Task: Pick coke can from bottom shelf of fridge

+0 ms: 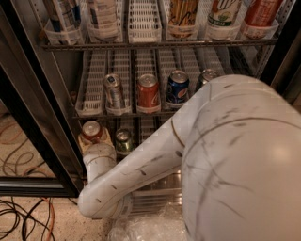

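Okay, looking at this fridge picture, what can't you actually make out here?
Camera view:
1. The gripper at the coke can lifted off the bottom shelf: its hold on the can, masked by its own wrist.
2. The shelf's right side: hidden behind the arm.
3. The rightmost can on the middle rack: mostly behind the arm.
4. The top-rack bottles: cut off by the upper edge.

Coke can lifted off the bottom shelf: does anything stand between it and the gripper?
Nothing visible does. The gripper is right at the coke can, above the front of the bottom shelf. A darker can stands beside the coke can, not between them.
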`<move>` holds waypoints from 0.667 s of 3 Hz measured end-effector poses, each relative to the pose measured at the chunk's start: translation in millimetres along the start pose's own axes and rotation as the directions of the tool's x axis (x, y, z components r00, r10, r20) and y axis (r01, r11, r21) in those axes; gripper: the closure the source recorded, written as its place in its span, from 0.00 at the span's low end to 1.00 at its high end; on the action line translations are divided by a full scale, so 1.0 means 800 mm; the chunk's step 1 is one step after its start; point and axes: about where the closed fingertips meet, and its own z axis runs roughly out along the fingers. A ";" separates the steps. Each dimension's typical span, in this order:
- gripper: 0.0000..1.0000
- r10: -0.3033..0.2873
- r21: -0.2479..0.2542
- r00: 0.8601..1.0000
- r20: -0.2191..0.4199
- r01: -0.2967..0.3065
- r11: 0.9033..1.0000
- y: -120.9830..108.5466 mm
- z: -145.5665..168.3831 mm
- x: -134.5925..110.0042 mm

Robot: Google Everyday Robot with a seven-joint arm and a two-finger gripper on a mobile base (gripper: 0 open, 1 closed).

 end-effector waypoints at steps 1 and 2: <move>1.00 -0.039 -0.038 0.999 -0.024 0.038 0.999 -0.019 -0.018 -0.030; 1.00 -0.039 -0.102 0.998 -0.052 0.033 0.994 -0.047 -0.040 -0.048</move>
